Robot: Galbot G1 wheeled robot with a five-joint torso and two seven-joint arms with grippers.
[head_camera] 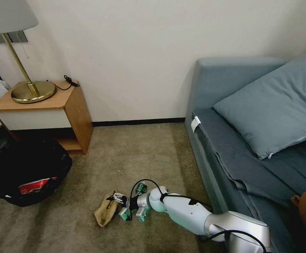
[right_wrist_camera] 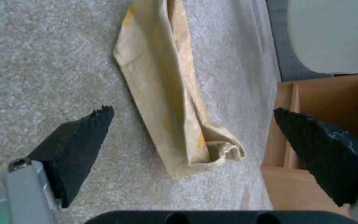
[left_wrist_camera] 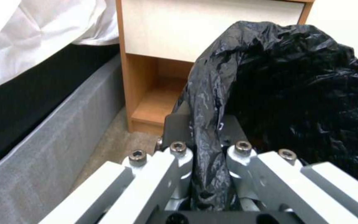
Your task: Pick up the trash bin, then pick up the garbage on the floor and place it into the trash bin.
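Tool (right_wrist_camera: 191, 146) on right arm hovering spread wide over tan paper scrap (right_wrist_camera: 175, 90) on carpet (right_wrist_camera: 42, 56); left tool (left_wrist_camera: 206, 152) clenching trash bin's (head_camera: 26, 172) black bag rim.

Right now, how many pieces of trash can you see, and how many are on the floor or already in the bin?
On the carpet: 1, the tan paper scrap, between the open right gripper fingers.
In the trash bin, its bag rim held by the left gripper: 1, the red-and-white wrapper.
Total: 2
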